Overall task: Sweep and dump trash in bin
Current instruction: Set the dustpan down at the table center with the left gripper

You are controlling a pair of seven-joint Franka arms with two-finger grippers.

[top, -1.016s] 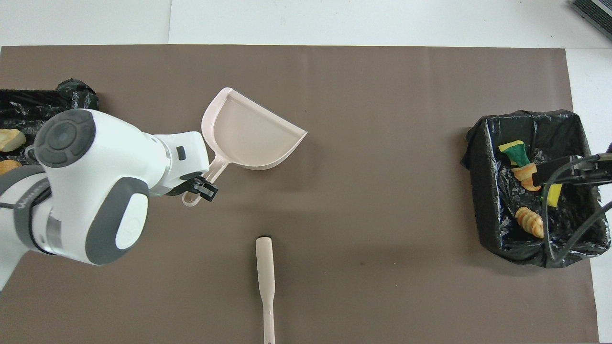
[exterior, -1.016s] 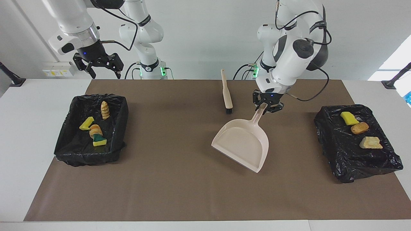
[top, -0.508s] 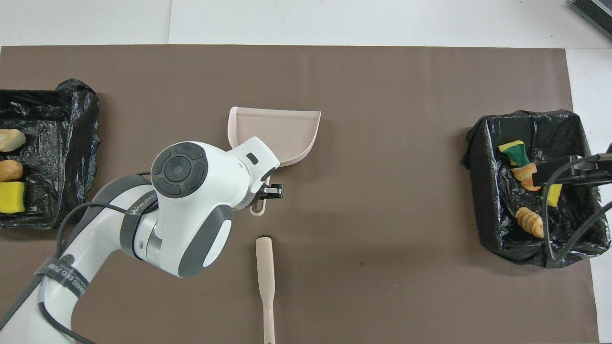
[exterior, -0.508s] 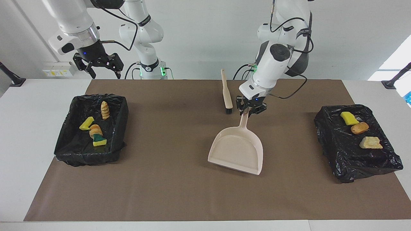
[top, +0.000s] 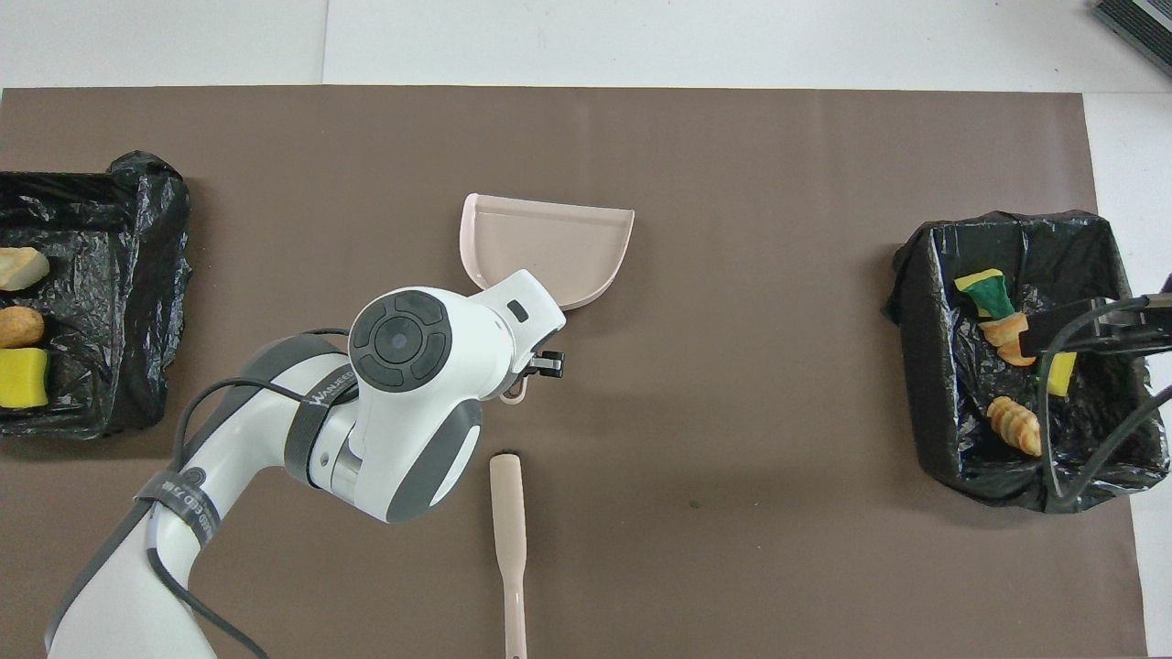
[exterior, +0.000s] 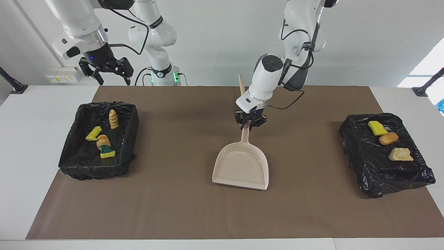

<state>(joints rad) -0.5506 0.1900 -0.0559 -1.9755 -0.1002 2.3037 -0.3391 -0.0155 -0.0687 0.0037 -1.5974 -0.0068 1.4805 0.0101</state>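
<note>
Working across the facing view from the right arm's end. The right gripper (exterior: pixel 105 71) hangs in the air above the open bin (exterior: pixel 98 139); its fingers are spread wide and hold nothing. I read that arm as waiting.

The open bin is lined with black plastic, and four pieces of trash (exterior: pixel 102 140) lie inside it: two yellow sponge bits and two tan bread-like chunks.

At mid-mat I have the dustpan (exterior: pixel 241 165), beige, held above the brown mat with its mouth facing away from the robots. The left gripper (exterior: pixel 250 124) is clamped on the dustpan's handle, near the handle's top end. The pan is bare; no scrap is in it. The hand brush (top: pixel 508 540) lies on the mat nearer to the robots than the dustpan, handle toward the robots, bristles toward the pan. Nothing is holding it.

Toward the left arm's end sits a black plastic mound (exterior: pixel 386 156) with three more scraps of trash (exterior: pixel 388 139) resting on top: a yellow sponge bit, a brown chunk and a pale tan one.

Judgement: the step in hand is placing the pan, with no loose scrap on the mat. The next move probably calls for bringing the pan's lip against the mound and taking up the brush.
</note>
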